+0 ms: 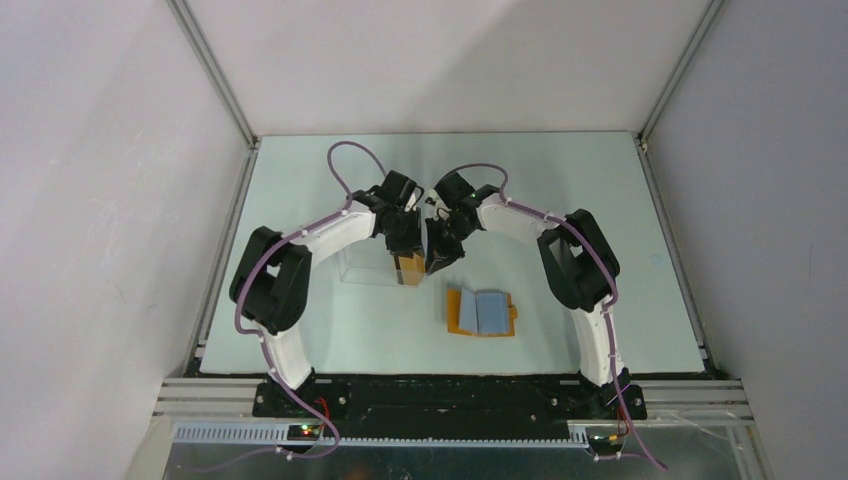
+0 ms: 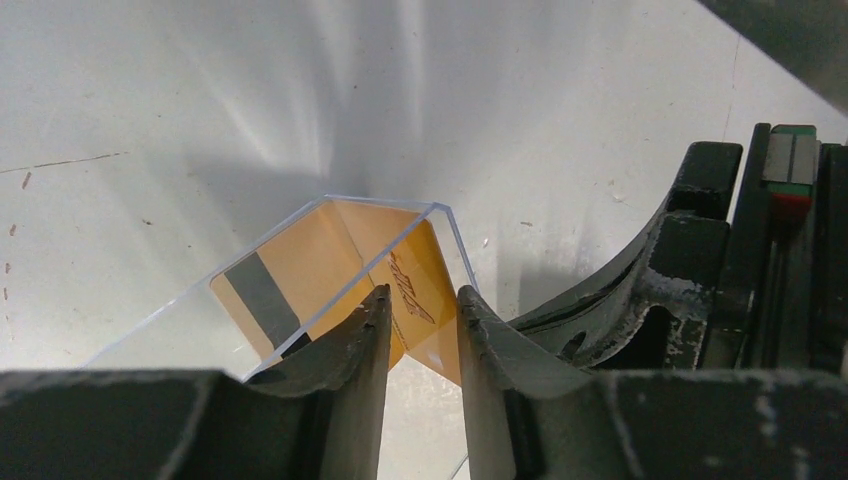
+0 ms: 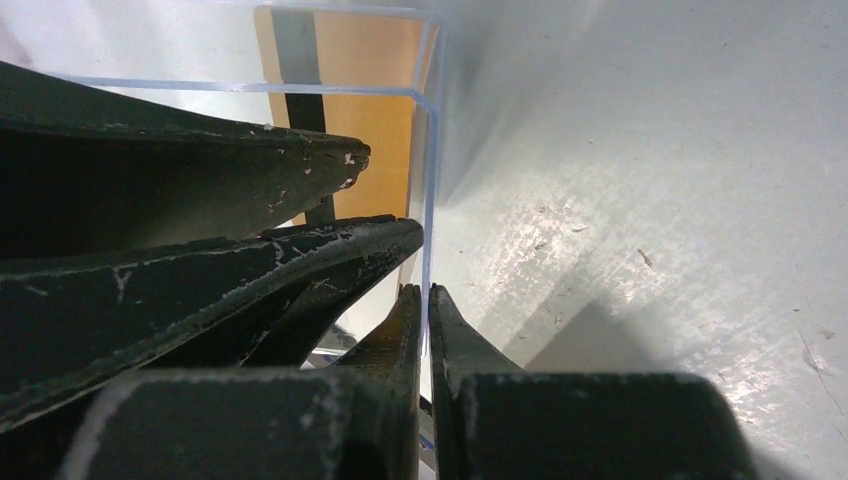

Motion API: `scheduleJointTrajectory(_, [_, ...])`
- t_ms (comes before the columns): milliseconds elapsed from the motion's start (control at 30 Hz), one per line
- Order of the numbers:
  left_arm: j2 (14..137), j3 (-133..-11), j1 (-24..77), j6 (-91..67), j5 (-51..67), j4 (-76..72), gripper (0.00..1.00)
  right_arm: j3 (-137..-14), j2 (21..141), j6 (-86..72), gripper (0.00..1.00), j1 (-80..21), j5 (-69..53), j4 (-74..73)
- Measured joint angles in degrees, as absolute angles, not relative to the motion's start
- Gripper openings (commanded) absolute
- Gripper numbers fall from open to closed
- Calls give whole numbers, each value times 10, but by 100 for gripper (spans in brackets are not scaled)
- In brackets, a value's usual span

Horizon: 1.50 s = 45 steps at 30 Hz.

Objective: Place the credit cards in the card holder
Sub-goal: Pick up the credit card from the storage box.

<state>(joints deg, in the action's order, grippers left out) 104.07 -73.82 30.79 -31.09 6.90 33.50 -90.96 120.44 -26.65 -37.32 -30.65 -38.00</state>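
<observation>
Both arms reach in over the middle of the table [image 1: 600, 200] and meet above a clear plastic case [image 1: 362, 266]. The credit cards [image 2: 290, 270] stand tilted inside that case; one shows a dark stripe and another a printed mark.

The left gripper [image 2: 424, 300] points down into the open top of the case. Its fingers [image 2: 360, 350] stand a narrow gap apart, with the marked card lying slantwise between them. The card's face, not its edge, is turned toward the wrist camera. It cannot be told whether the fingers press on the card.

The right gripper [image 3: 424, 292] comes in from the other side. Its fingers are drawn almost together, with the upright wall of the clear case pinched between their tips. In the right wrist view the left gripper's two fingers fill the left side, with the striped card behind them.

The card holder [image 1: 482, 312] lies open and flat on the table, blue panels up. It sits nearer the arm bases than the case, a little to the right and apart from it.
</observation>
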Motion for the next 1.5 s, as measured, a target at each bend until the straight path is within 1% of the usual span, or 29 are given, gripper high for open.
scheduleJointTrajectory(67, [1042, -738, 308, -311, 71, 334, 37, -910, 1205, -266, 0, -373, -306, -381])
scheduleJointTrajectory(167, [1042, -738, 308, -310, 71, 333, 43, -910, 1205, -264, 0, -373, -306, -382])
scheduleJointTrajectory(233, [1042, -738, 307, -310, 68, 334, 45, -910, 1206, -263, 0, -373, -307, -383])
scheduleJointTrajectory(400, [1042, -738, 307, -310, 67, 337, 46, -912, 1206, -262, 0, -373, -307, -383])
scheduleJointTrajectory(533, [1041, -738, 307, -310, 68, 338, 52, -912, 1206, -262, 0, -373, -307, -384])
scheduleJointTrajectory(767, [1034, -722, 307, -311, 71, 340, 52, -913, 1206, -262, 0, -371, -307, -383])
scheduleJointTrajectory(833, [1033, -721, 307, -311, 73, 340, 50, -913, 1206, -262, 0, -371, -307, -383])
scheduleJointTrajectory(900, [1033, -721, 307, -314, 75, 340, 46, -913, 1206, -262, 0, -372, -307, -383])
scheduleJointTrajectory(967, [1033, -721, 307, -316, 78, 340, 37, -913, 1206, -262, 0, -372, -307, -383])
scheduleJointTrajectory(1000, [1033, -721, 307, -316, 78, 340, 31, -913, 1206, -262, 0, -372, -309, -383])
scheduleJointTrajectory(1267, [1041, -721, 307, -321, 77, 342, 1, -913, 1206, -262, 0, -373, -310, -384])
scheduleJointTrajectory(1433, [1040, -719, 306, -326, 65, 346, 0, -913, 1206, -262, 7, -372, -307, -387])
scheduleJointTrajectory(1467, [1039, -717, 306, -326, 63, 345, 0, -913, 1206, -262, 16, -372, -307, -387])
scheduleJointTrajectory(1500, [1035, -714, 306, -327, 61, 345, 0, -913, 1206, -262, 21, -372, -307, -387])
